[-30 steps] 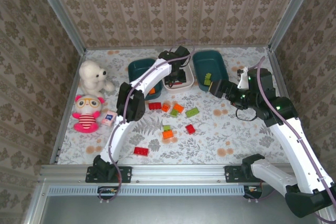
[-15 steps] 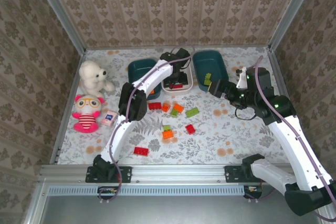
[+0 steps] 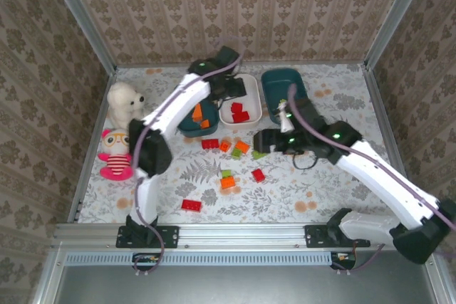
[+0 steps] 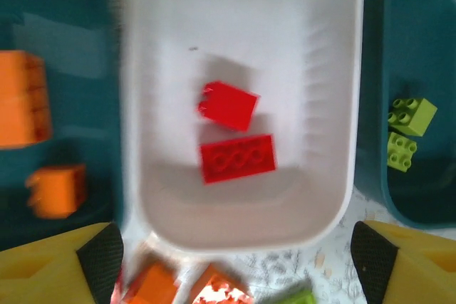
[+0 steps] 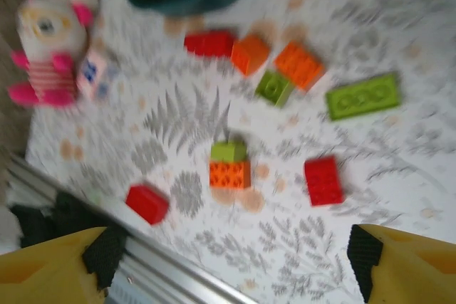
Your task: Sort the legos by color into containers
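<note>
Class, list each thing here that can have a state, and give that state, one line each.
left gripper: open, empty, over the white tub
right gripper: open, empty, over the loose bricks
white tub: holds two red bricks
left teal tub: holds orange bricks
right teal tub: holds green bricks
loose bricks: unsorted on the table

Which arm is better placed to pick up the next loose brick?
Right: the right gripper hangs open over the loose legos; the left gripper is farther back, above the white tub.
</note>
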`<state>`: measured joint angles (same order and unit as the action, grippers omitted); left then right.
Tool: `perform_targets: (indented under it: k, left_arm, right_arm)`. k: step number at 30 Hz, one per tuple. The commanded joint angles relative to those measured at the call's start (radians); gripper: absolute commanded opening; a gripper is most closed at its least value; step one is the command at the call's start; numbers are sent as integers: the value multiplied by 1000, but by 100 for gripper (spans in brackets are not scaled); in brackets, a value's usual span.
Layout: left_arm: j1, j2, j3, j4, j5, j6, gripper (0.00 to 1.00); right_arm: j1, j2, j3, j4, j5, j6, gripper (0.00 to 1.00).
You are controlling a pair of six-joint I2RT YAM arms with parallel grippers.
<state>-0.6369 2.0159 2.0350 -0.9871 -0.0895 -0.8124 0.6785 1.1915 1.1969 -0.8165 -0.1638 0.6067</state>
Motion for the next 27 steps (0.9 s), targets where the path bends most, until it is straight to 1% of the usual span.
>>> perform_targets:
  k: [1, 3, 5, 7, 9, 12, 14, 16, 19, 21, 24, 27]
  left_arm:
    - [75, -318, -315, 159, -44, -65, 86]
    - [109, -510, -526, 196, -53, -70, 85]
    - [134, -678, -687, 183, -54, -57, 85]
    - [154, -849, -835, 153, -46, -47, 85]
    - [171, -1017, -967, 125, -5, -29, 85]
    - [174, -1252, -1128, 131, 169, 28, 86]
    - [200, -1393, -1206, 146, 317, 50, 86]
    - [201, -1501, -1248, 119, 390, 45, 87]
    - [200, -1608, -1277, 70, 436, 22, 88]
    - [200, -1647, -1288, 46, 442, 0, 88]
    - [200, -1672, -1294, 40, 437, -14, 88]
    - [200, -1660, -1289, 53, 434, -13, 88]
  right_arm:
    - [131, 146, 39, -5, 107, 7, 82]
    - [195, 274, 80, 1, 123, 19, 78]
    - [238, 381, 138, -12, 140, 28, 76]
    - [264, 489, 207, -41, 160, 44, 76]
    - [275, 581, 265, -60, 160, 66, 76]
    - [283, 693, 326, -82, 164, 116, 76]
    - [284, 745, 343, -88, 168, 152, 77]
    - [283, 783, 360, -96, 177, 178, 76]
    - [283, 829, 375, -90, 184, 193, 76]
    - [283, 855, 391, -91, 191, 195, 74]
    - [283, 893, 414, -98, 195, 200, 71]
    - [283, 920, 429, -101, 197, 203, 65]
